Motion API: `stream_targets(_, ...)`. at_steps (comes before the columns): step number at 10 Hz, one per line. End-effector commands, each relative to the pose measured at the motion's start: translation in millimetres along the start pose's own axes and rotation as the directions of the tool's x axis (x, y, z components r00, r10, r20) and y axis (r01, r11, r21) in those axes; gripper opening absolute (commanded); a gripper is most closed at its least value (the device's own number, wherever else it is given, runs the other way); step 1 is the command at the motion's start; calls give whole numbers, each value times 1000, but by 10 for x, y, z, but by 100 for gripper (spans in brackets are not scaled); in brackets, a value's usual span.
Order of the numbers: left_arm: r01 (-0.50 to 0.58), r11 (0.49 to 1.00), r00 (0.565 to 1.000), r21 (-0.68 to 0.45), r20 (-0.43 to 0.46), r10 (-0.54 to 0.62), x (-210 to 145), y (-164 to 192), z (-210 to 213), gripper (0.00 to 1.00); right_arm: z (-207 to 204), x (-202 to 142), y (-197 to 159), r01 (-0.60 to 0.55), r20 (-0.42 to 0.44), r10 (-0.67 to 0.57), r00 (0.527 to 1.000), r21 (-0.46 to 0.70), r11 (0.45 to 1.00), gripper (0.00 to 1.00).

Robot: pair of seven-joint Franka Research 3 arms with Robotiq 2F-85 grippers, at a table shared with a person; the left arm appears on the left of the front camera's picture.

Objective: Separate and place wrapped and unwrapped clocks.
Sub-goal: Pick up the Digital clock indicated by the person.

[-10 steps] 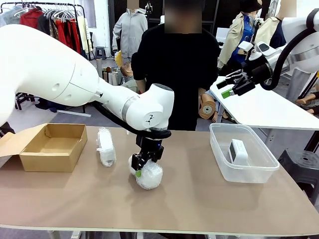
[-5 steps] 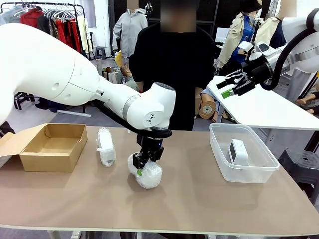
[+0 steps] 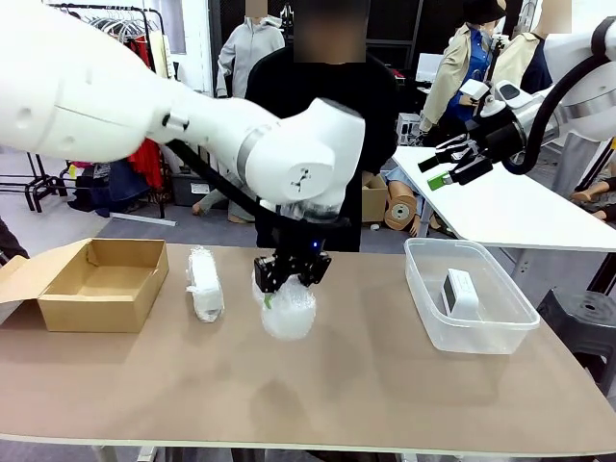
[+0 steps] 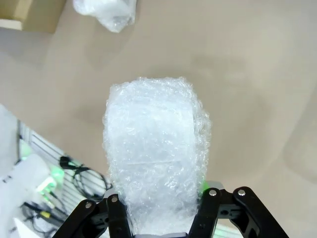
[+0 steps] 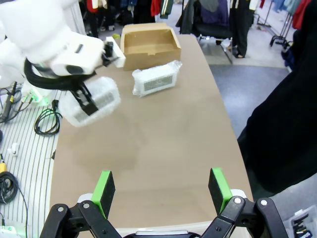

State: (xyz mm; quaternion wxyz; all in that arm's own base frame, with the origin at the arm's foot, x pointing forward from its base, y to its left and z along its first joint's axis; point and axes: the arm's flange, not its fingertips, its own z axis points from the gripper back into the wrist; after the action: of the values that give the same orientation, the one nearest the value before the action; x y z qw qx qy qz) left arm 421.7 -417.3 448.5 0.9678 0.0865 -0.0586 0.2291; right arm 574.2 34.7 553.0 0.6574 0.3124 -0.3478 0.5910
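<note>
Over table (image 3: 414, 385), left tool (image 3: 278, 291) (clamped) raised bundle (image 3: 290, 314).

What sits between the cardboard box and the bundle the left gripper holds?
In the front view, the slimmer roll lies on the table between cardboard box and held bundle.

Bare table (image 3: 385, 395) nearside, slim bundle (image 3: 204, 285) and cardboard box (image 3: 96, 313) left, tub (image 3: 478, 337) right

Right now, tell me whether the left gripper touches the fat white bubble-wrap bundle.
Touching. The left wrist view shows the left gripper clamping the bundle on both sides.
</note>
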Motion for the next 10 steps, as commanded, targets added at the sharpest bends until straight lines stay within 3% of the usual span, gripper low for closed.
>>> stream_targets(1,134,991,989,-25,58,-132,-42,219,250,0,14,15,1,-3,1,3,1000,-5,1000,100)
stream_targets(4,343,936,935,-83,120,-332,-30,421,927,0,14,15,1,-3,1,3,1000,-5,1000,100)
stream_targets(7,572,803,818,-166,195,-542,87,573,1663,0,14,15,1,-3,1,3,1000,-5,1000,100)
stream_targets(8,629,761,774,-156,218,-595,77,596,1862,0,14,15,1,-3,1,3,1000,-5,1000,100)
stream_targets(10,662,739,742,-127,254,-621,69,647,2195,0,14,15,1,-3,1,3,1000,-5,1000,100)
